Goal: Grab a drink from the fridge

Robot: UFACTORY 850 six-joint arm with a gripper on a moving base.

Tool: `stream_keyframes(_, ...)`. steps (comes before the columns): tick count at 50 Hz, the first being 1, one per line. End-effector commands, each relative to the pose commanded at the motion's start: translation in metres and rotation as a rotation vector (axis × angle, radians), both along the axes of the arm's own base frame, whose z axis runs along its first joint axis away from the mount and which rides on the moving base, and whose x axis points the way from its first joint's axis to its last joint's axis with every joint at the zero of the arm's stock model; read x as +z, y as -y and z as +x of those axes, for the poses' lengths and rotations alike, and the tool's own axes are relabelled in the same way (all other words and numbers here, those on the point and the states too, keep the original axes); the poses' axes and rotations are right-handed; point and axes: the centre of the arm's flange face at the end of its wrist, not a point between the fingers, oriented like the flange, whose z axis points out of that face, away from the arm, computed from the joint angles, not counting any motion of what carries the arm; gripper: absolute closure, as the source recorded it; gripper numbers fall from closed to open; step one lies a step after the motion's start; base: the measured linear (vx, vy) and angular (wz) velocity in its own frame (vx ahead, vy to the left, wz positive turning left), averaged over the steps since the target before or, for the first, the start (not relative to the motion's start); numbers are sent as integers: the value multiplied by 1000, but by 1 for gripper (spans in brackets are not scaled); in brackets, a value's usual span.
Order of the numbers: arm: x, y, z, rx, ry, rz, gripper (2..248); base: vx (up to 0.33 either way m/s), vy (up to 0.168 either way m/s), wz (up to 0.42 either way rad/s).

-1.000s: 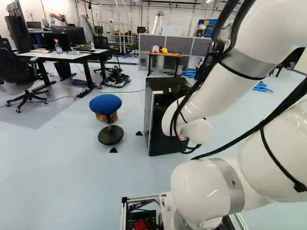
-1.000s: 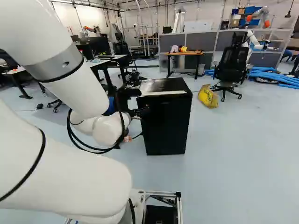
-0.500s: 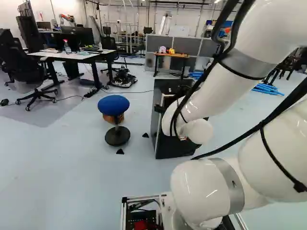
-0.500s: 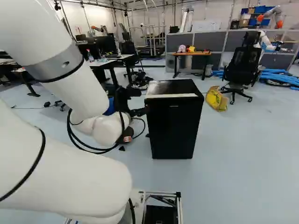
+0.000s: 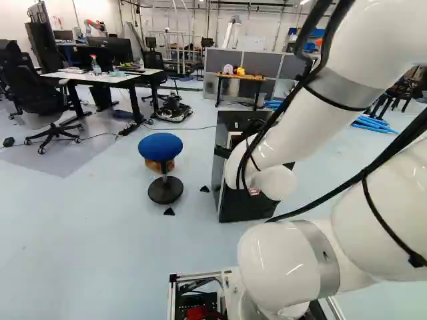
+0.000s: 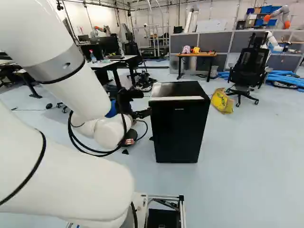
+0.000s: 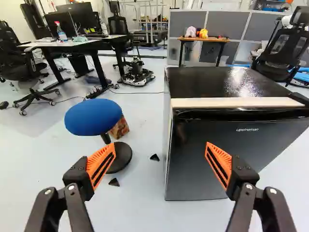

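Holding nothing in the spread hand. Facing the closed fridge, ahead on the floor. Should reach forward for the door edge nearest the stool. Can't see any drink; probably inside.

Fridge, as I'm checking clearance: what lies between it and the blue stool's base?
A small black triangle on the floor, as the wrist view shows.

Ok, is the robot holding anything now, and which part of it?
No, the hand holds nothing. Its two orange pads stand wide apart, and the little black fridge is ahead, not gripped.
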Motion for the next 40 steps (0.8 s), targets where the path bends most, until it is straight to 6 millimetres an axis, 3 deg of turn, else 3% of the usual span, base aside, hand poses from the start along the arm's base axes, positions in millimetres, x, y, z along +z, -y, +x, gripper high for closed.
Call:
stream_keyframes(17, 2, -1, 13, -13, -6, 8, 3, 0, 0, 0)
stream_keyframes(40, 5, -1, 51, -109, -19, 54, 3, 0, 0, 0)
